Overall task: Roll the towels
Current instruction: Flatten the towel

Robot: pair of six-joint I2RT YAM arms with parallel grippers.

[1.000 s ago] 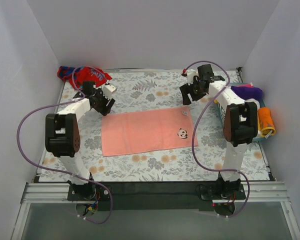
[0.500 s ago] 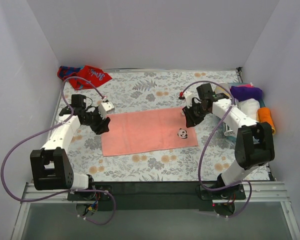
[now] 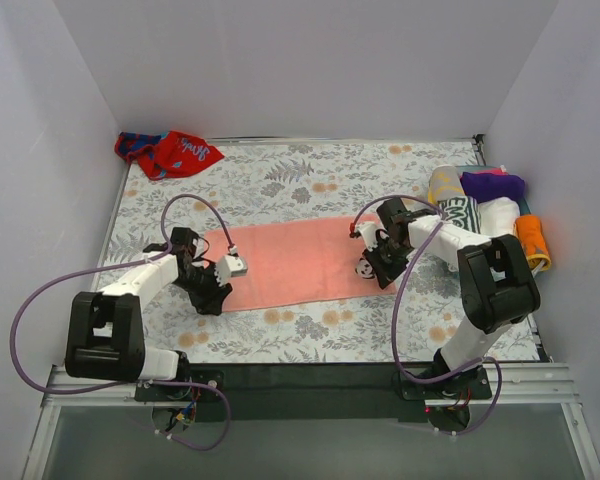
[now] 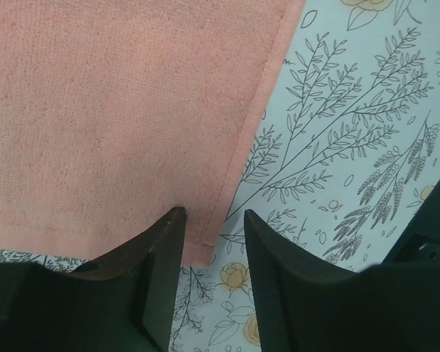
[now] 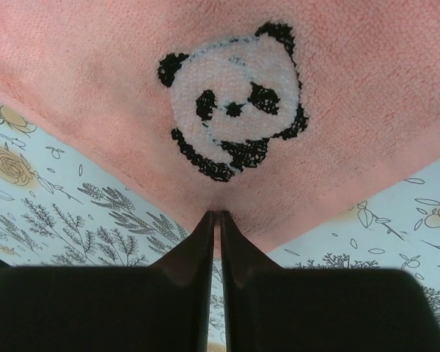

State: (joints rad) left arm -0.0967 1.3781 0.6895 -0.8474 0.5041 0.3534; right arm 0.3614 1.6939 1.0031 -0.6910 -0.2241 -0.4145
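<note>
A salmon-pink towel (image 3: 290, 262) lies spread flat in the middle of the patterned cover. My left gripper (image 3: 213, 293) is low at its near left corner. In the left wrist view the towel's corner (image 4: 198, 246) lies between the open fingertips of that gripper (image 4: 213, 220), with a gap on each side. My right gripper (image 3: 376, 268) is at the near right corner, beside the panda patch (image 5: 235, 103). There the gripper (image 5: 220, 215) is shut on a puckered bit of the pink towel's edge (image 5: 337, 88). A red and blue towel (image 3: 168, 152) lies crumpled at the back left.
The flower-and-fern cover (image 3: 310, 185) spans the table. Several rolled cloths (image 3: 480, 205) and an orange roll (image 3: 533, 243) are packed along the right wall. White walls close in the back and both sides. A black strip (image 3: 310, 375) runs along the near edge.
Both arms came down and toward the near side, from the towel's far corners to its near corners. The right jaws closed on the towel's edge. The left jaws narrowed.
</note>
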